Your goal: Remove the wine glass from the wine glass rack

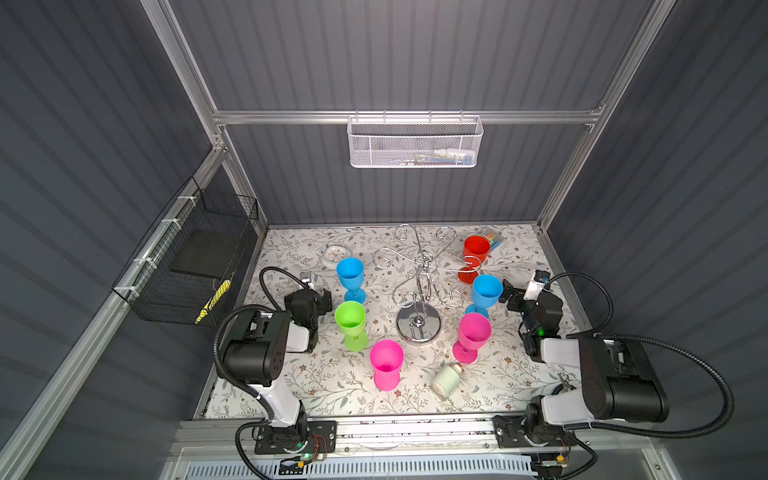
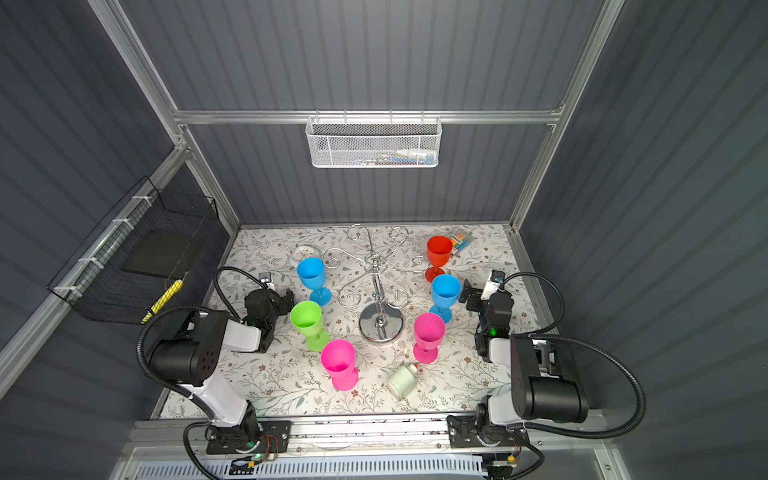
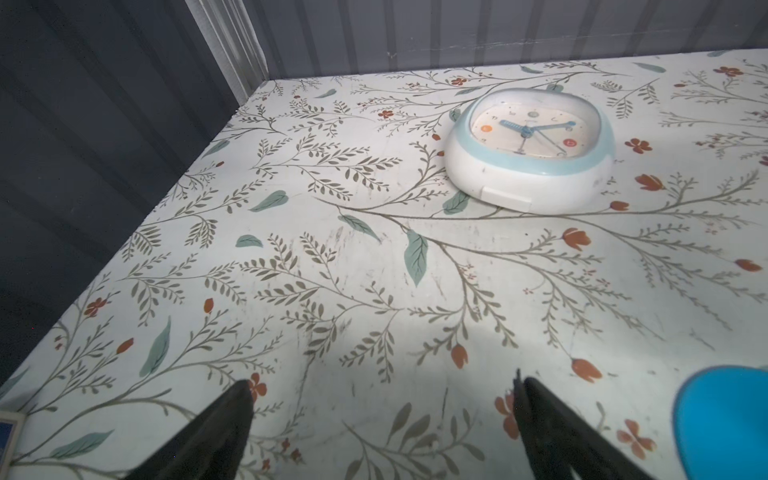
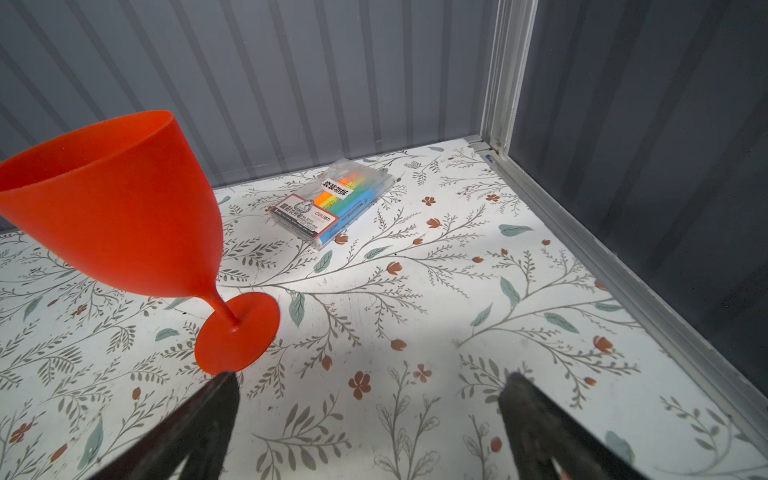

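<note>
The chrome wine glass rack (image 1: 419, 291) (image 2: 376, 286) stands mid-table, and no glass hangs from its curled arms. Several coloured plastic wine glasses stand upright on the table around it: blue (image 1: 350, 272), green (image 1: 351, 320) and pink (image 1: 386, 361) on the left, then pink (image 1: 473, 332), blue (image 1: 486, 291) and red (image 1: 476, 251) (image 4: 116, 199) on the right. My left gripper (image 1: 325, 297) (image 3: 382, 382) is open and empty, low beside the left blue glass (image 3: 727, 424). My right gripper (image 1: 509, 293) (image 4: 370, 376) is open and empty, just right of the right blue glass.
A white clock (image 1: 332, 254) (image 3: 528, 145) lies at the back left and a marker pack (image 1: 492, 239) (image 4: 332, 205) at the back right. A white bottle (image 1: 446, 379) lies near the front. A white mesh basket (image 1: 415, 141) hangs on the back wall, a black wire basket (image 1: 195, 257) on the left wall.
</note>
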Available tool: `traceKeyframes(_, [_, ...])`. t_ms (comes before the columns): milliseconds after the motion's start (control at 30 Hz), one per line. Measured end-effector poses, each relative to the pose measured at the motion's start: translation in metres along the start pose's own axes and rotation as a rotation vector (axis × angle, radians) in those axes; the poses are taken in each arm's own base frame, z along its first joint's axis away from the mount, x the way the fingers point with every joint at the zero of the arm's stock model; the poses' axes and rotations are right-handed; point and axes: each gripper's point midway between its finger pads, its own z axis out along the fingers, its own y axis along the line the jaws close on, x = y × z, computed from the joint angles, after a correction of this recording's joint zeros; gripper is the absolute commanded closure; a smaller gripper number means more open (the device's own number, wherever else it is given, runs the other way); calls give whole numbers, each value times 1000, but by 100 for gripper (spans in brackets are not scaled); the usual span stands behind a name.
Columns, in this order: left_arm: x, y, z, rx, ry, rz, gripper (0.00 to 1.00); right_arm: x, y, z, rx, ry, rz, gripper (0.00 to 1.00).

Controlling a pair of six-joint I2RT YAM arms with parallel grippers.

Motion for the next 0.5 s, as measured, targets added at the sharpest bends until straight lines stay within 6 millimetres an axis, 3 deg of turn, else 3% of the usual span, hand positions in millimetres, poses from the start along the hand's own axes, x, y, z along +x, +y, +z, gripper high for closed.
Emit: traceKeyframes(500, [0, -1, 0, 7, 0, 0, 0, 4, 2, 1, -7, 23, -15, 1])
